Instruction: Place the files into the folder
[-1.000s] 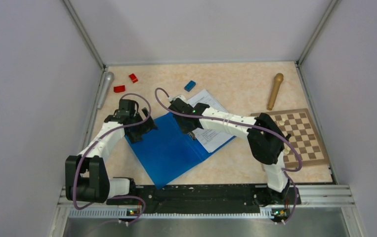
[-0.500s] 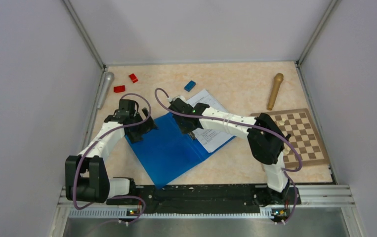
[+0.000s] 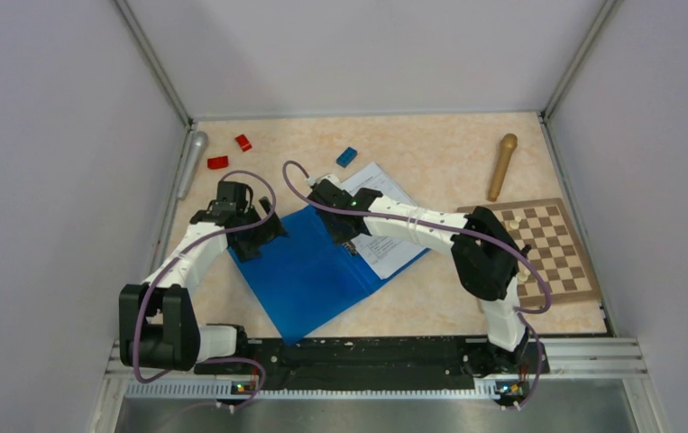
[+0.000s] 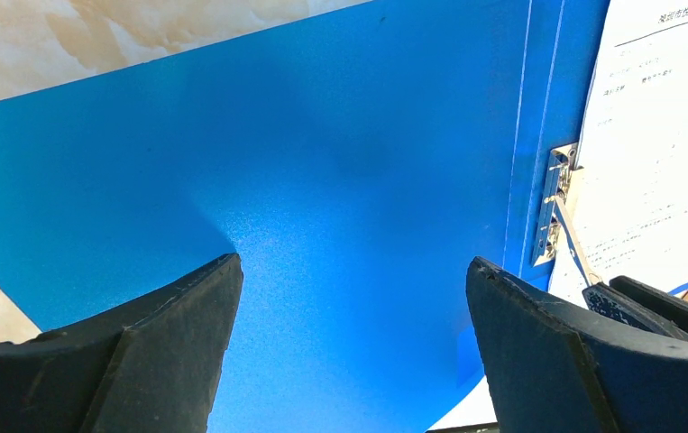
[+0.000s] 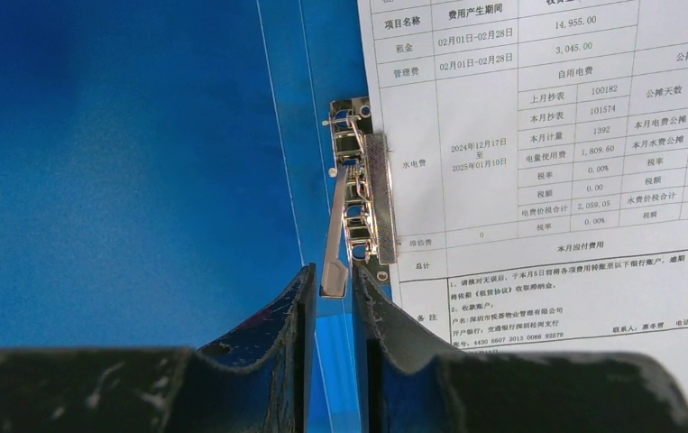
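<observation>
Top external: the folder (image 3: 308, 271) lies open and flat near the middle of the desk (image 3: 430, 153), turned at an angle, blue inside face up. The files (image 3: 392, 253) lie on its right half, printed side up, with their far corner sticking out past the folder's far edge. My left tool (image 3: 257, 236) is over the folder's far-left corner. My right tool (image 3: 344, 236) is over the spine, with that arm reaching in from the right.

Left wrist: left tool jaws are wide, nothing between them, only the bare blue left cover below. I cannot tell if the fingertips touch the cover. The metal clip (image 4: 556, 203) sits just right of the spine creases, at the left edge of the files.

Right wrist: right tool is narrow, jaws nearly together, pinched around the free end of the clip's lever (image 5: 335, 225). The lever runs from the clip toward me, over the blue strip between spine and paper. The clip's flat bar sits at the left margin of the top sheet; I cannot tell if it presses down. The sheet shows tables and black text.

Elsewhere on the desk, apart from the folder:
- a small blue block (image 3: 347, 156) just beyond the files
- two red blocks (image 3: 217, 162) at far left
- a silver microphone (image 3: 191, 162) along the left edge
- a gold microphone (image 3: 502, 165) at far right
- a chessboard (image 3: 552, 248) at the right, beside my right arm
</observation>
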Tool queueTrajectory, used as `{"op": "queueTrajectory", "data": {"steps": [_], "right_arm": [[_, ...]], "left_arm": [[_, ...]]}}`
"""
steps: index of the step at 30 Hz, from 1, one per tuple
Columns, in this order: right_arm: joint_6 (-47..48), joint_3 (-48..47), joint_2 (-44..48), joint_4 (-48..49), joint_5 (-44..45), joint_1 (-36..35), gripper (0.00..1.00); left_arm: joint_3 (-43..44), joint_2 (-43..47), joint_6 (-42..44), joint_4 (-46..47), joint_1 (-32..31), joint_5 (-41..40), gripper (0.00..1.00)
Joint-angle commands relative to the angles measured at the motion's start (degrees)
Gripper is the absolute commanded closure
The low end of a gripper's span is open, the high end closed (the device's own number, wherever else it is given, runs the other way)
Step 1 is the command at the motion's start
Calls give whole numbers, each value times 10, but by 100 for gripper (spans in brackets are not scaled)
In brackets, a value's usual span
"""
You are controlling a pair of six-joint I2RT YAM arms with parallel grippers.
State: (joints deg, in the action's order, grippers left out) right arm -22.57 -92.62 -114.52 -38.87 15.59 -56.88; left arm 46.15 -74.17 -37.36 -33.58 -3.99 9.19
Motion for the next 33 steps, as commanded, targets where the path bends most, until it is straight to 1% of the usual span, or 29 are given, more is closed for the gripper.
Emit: {"op": "queueTrajectory", "data": {"steps": [1, 7, 10, 15, 18, 26, 33], "right_arm": [[0, 5, 4, 3, 14, 0, 79], [0, 5, 2, 2, 12, -1, 78], [0, 6, 1, 4, 10, -1, 79], [0, 8, 3, 6, 8, 0, 91], [0, 16, 5, 10, 9, -1, 95], [-5, 36, 3, 14, 16, 4, 96], [-4, 65, 3, 31, 12, 4, 98]], "left_arm": [[17, 0, 5, 11, 3, 1, 1], [19, -3, 5, 11, 3, 3, 1], [18, -1, 6, 11, 3, 2, 1], [17, -1, 6, 11, 3, 1, 1], [17, -1, 6, 11, 3, 1, 1], [6, 5, 4, 20, 4, 11, 1], [11, -5, 11, 13, 5, 0, 1]]}}
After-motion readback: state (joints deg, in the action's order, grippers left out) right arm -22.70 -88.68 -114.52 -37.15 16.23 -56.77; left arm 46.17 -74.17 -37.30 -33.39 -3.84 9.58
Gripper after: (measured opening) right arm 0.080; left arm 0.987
